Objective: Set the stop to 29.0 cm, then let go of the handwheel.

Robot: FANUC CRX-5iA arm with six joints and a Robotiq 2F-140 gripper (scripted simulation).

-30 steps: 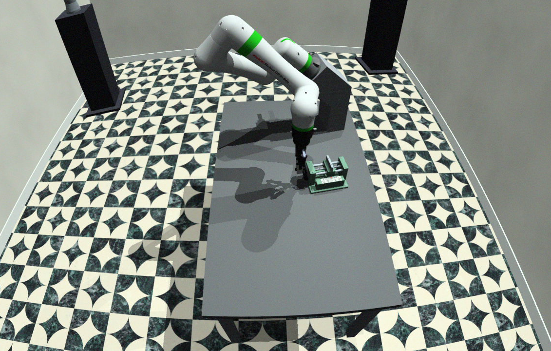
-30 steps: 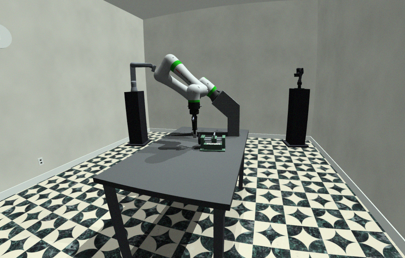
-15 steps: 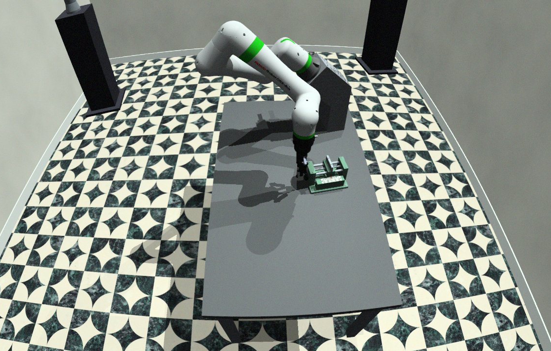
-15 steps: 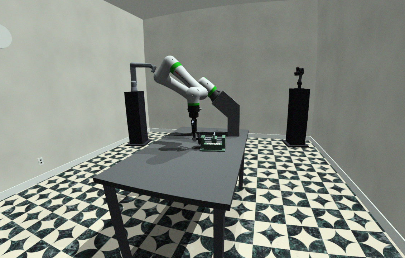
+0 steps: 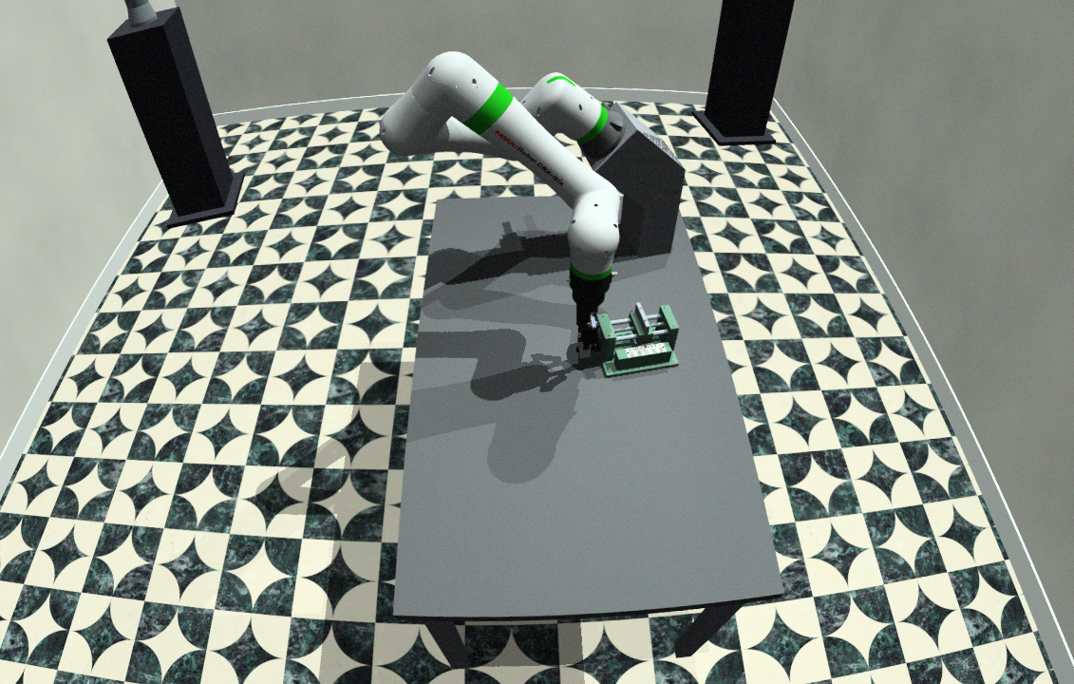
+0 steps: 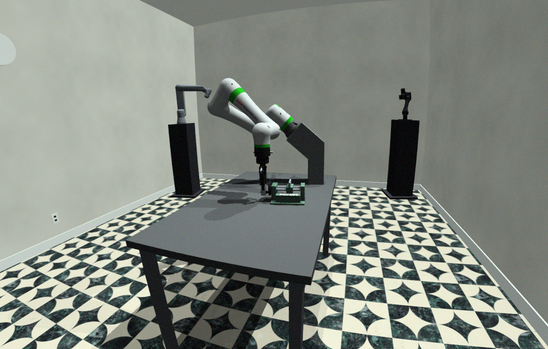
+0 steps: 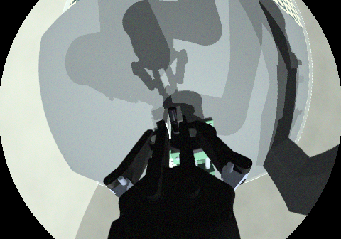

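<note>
The green fixture (image 5: pixel 669 321) (image 6: pixel 302 193) stands on the table. Its stop (image 5: pixel 641 319) (image 6: pixel 289 188), a green block with an upright grey plate, sits on the rods, right of their middle in the top view. The scale (image 5: pixel 647 350) on the front shows a small red mark, but its numbers are too small to read. The dark handwheel (image 6: pixel 268 189) is at the fixture's left end, partly hidden by my fingers. My gripper (image 5: pixel 585 342) (image 6: pixel 262 191) points down beside it, shut on the wheel's dark handle (image 7: pixel 172 115), which shows between the fingertips in the wrist view.
The grey table (image 5: pixel 609 510) (image 6: pixel 224 243) carries the fixture and the arm's angular pedestal (image 5: pixel 650 203) (image 6: pixel 315 160) behind it. Two black columns (image 5: pixel 175 119) (image 6: pixel 403 156) stand on the floor beyond the table. Shadows of the arm lie left of the fixture.
</note>
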